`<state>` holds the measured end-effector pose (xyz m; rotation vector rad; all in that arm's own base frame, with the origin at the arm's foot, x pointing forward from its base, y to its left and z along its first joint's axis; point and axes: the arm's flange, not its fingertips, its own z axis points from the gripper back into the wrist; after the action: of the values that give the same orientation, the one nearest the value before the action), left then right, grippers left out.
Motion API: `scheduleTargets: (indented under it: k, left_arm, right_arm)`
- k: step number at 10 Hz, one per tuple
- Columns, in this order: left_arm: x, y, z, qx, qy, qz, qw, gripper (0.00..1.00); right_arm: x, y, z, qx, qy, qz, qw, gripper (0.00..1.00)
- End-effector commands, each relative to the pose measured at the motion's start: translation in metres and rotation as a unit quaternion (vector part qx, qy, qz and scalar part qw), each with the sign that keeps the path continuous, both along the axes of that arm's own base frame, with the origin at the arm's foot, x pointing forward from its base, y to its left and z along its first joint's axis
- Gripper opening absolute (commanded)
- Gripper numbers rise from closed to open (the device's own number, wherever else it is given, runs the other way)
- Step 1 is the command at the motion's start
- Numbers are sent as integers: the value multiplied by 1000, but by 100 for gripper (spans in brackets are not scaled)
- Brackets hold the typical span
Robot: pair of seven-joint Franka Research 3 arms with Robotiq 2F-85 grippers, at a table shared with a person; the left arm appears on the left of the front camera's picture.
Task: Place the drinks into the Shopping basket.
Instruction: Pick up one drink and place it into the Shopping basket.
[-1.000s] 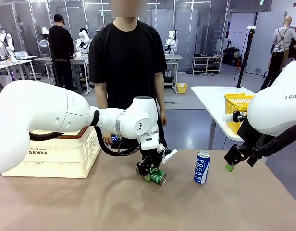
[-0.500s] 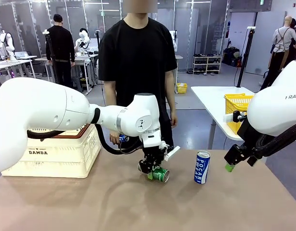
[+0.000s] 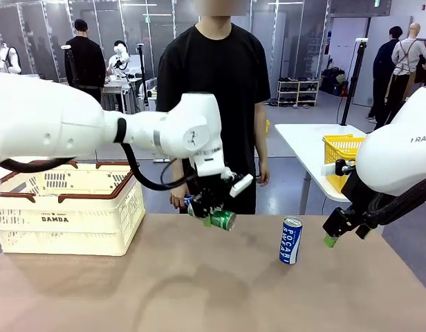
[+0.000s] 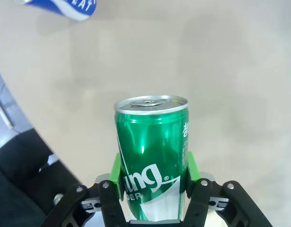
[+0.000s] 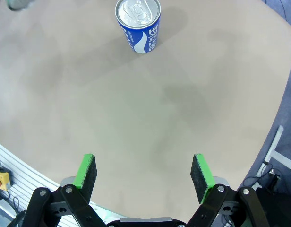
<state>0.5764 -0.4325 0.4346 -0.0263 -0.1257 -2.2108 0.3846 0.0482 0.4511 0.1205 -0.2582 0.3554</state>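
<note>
My left gripper is shut on a green can, which it holds tilted in the air above the table's far middle. In the left wrist view the green pads clamp both sides of this can. A blue Pocari Sweat can stands upright on the table to the right, and it is the blue can in the right wrist view. My right gripper hangs open to the right of it, with nothing between its fingers. The cream Shopping basket sits at the table's far left.
A person in black stands at the far edge, one hand low behind my left gripper holding something blue. A yellow mesh basket rests on a separate white table at the right. Bare tabletop spreads across the near side.
My left gripper has lifted the green can off the table and carried it up and slightly left. The person has shifted to the right. My right arm has stayed still.
</note>
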Motion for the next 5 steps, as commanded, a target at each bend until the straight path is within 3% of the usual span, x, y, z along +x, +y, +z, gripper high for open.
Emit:
scheduleTargets:
  k: [1,5]
  left_arm:
    - [-7,17,29,2,-3,10,1000,0]
    - [-21,59,80,-6,-28,42,999,0]
  right_arm:
    - [0,-2,1,1,1,7,1000,100]
    - [0,-2,1,1,1,7,1000,100]
